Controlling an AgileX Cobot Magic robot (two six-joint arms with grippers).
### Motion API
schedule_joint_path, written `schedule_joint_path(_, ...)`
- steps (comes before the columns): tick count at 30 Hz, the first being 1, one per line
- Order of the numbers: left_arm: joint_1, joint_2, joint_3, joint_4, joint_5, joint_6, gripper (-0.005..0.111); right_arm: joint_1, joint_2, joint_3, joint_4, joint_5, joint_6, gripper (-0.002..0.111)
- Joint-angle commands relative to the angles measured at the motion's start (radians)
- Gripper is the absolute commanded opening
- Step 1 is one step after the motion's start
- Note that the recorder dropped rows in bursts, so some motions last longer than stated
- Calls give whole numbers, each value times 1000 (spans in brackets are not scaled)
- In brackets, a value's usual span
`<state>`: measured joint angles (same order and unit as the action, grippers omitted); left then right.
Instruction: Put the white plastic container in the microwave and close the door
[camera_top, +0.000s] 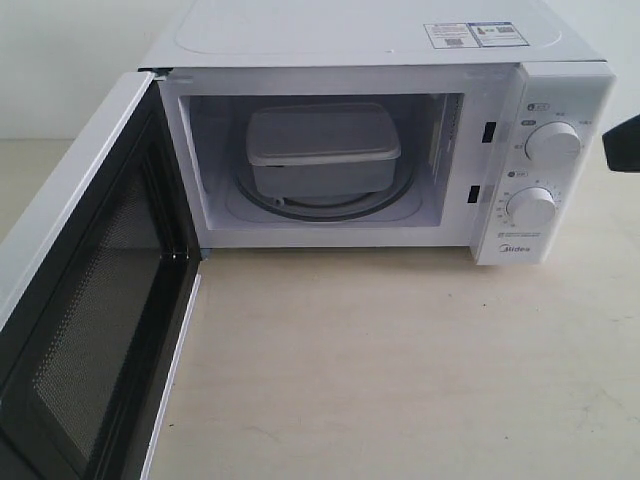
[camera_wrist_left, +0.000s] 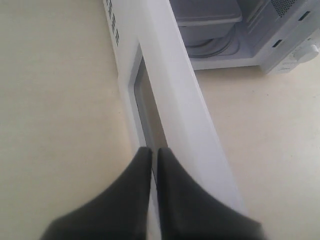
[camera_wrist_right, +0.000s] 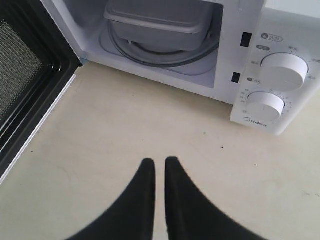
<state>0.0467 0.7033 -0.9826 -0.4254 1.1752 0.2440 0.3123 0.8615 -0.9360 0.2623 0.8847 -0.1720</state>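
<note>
Exterior view: table (camera_top: 420, 380) carries microwave (camera_top: 370, 40), cavity facing camera; door (camera_top: 90, 330) swung fully open at left. Inside, white plastic container (camera_top: 322, 150) sits on turntable (camera_top: 330, 213), lid on. Both pincers pressed together, empty: left gripper (camera_wrist_left: 154, 152) tips by door's outer face, contact unclear; right gripper (camera_wrist_right: 160, 162) over table before microwave, apart from door.

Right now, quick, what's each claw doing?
Left gripper: shut, holding nothing, tips by the door edge.
Right gripper: shut, holding nothing, over the table.
</note>
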Motion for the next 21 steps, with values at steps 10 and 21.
schedule_joint_path(10,2,2,-6,-16,-36,36,4,-3,-2,-9,2,50,2,3)
schedule_joint_path(21,2,2,-6,-265,-144,50,4,-3,-2,-9,2,63,2,3)
